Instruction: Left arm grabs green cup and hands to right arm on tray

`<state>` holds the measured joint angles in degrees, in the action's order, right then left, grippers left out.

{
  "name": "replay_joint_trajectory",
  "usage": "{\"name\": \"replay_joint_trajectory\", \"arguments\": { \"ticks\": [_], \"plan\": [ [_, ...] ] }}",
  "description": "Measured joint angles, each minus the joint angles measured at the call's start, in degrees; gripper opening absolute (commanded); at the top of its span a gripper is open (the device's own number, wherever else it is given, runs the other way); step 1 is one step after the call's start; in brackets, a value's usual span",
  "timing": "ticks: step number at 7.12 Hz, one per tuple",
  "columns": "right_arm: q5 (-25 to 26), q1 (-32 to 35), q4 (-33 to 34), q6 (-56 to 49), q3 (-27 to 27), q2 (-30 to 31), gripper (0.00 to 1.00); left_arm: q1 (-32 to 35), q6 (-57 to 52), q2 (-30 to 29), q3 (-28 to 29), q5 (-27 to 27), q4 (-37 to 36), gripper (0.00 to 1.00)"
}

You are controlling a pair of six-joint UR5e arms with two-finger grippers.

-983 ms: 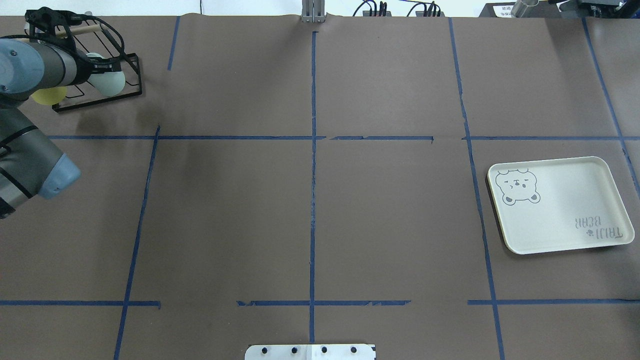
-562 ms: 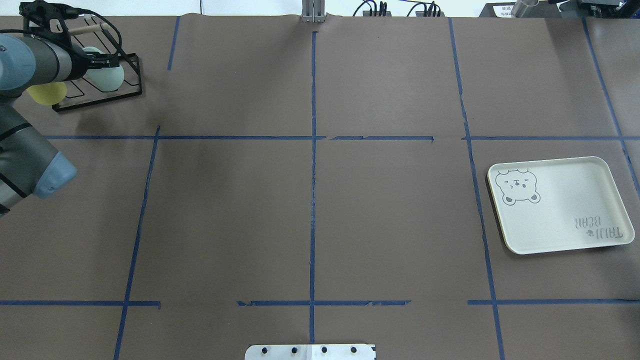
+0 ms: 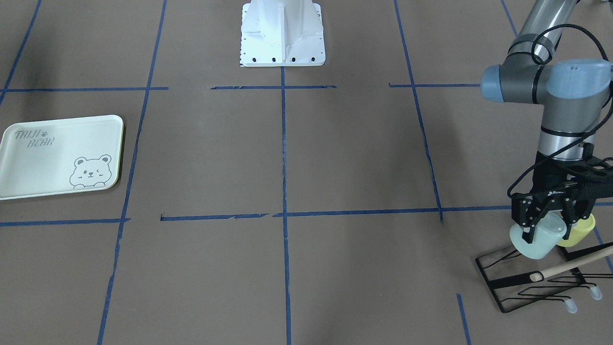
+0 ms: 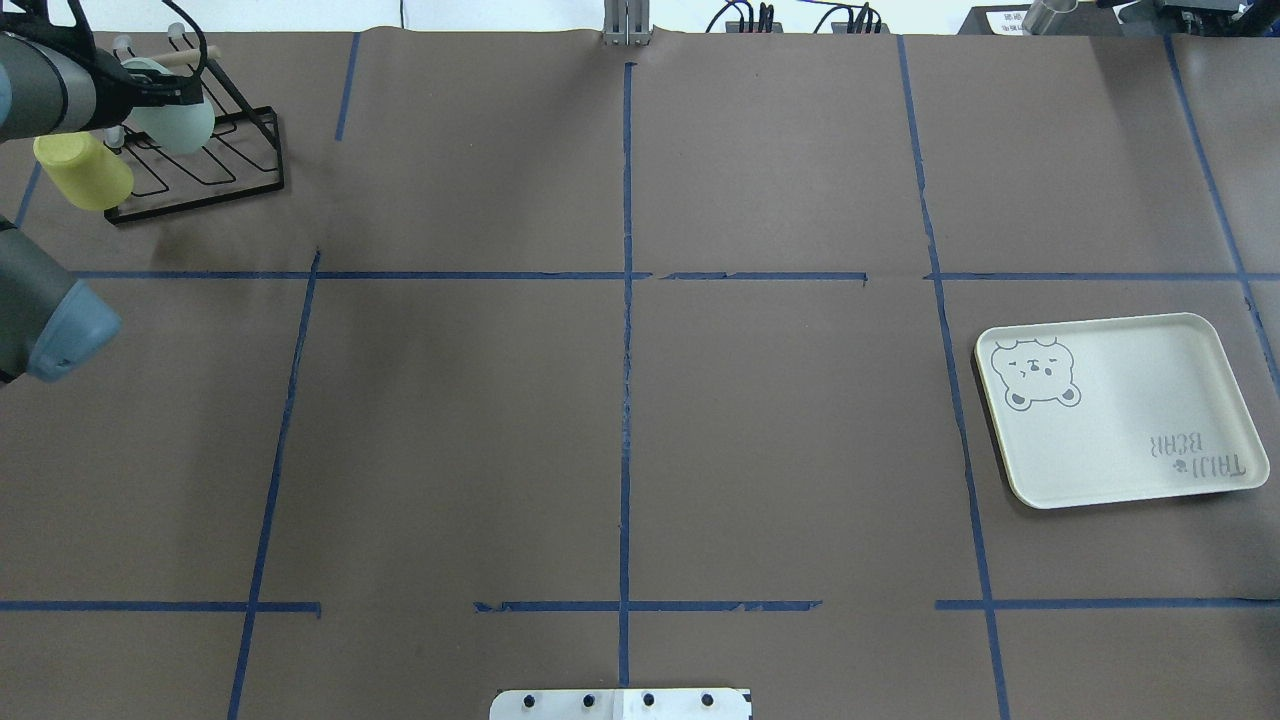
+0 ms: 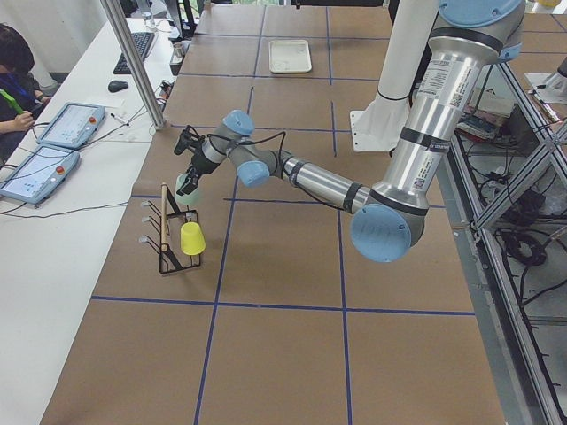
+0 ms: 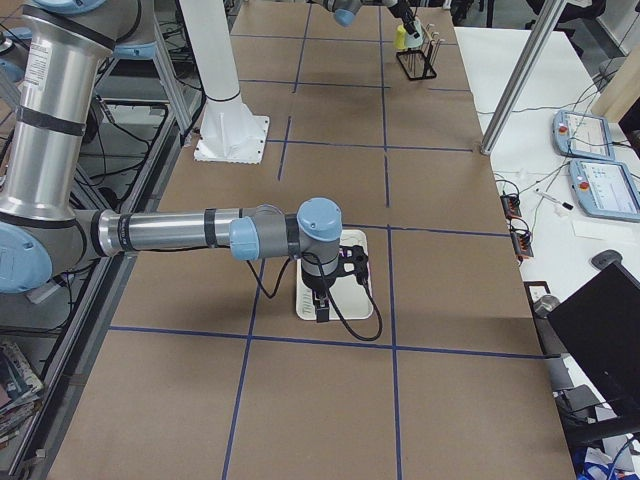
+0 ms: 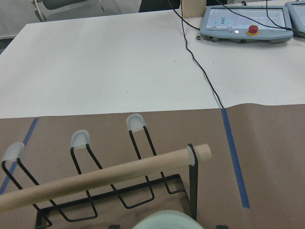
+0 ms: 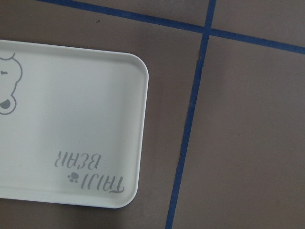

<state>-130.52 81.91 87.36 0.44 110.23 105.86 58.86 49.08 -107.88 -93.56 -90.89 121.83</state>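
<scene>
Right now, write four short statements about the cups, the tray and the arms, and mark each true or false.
1. The tray holds no cup. True.
2. The left gripper is shut on the yellow cup. False: it is shut on the green cup, held tilted above the wire rack; the yellow cup sits behind it on the rack.
3. The right arm hovers over the tray. True.
4. The wooden rod lies on the tray. False: it runs across the top of the wire rack, at the opposite end of the table from the tray.
</scene>
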Motion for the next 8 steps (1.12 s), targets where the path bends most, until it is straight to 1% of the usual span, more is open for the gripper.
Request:
{"name": "replay_joint_trajectory", "arguments": {
  "ticks": [2,3,4,5,6,8],
  "plan": [
    [0.1,0.0,-0.1,-0.1,0.2,-0.8,1.0,0.2,-0.3,-0.1,-8.2,-0.8,-9.2,0.57],
    [-0.1,0.0,-0.1,0.0,0.3,-1.6,1.0,0.1,1.9,-0.4,-10.2,-1.9,-11.2,0.57],
    [-1.2,-0.1,-0.2,1.3,0.4,-2.7,1.0,-0.5,6.3,-0.7,-11.0,-3.2,-11.7,0.57],
    [-3.1,-0.1,-2.1,4.9,0.3,-3.8,1.0,-1.5,11.4,-0.9,-11.5,-4.8,-11.7,0.57],
    [-4.3,-0.5,-7.8,11.7,0.0,-4.4,1.0,-2.5,16.5,-1.1,-12.2,-6.2,-11.2,0.56],
    [-5.0,-4.4,-24.1,30.1,-0.4,-4.8,1.0,-5.6,26.7,-1.7,-14.1,-8.9,-9.0,0.56]
  ]
}}
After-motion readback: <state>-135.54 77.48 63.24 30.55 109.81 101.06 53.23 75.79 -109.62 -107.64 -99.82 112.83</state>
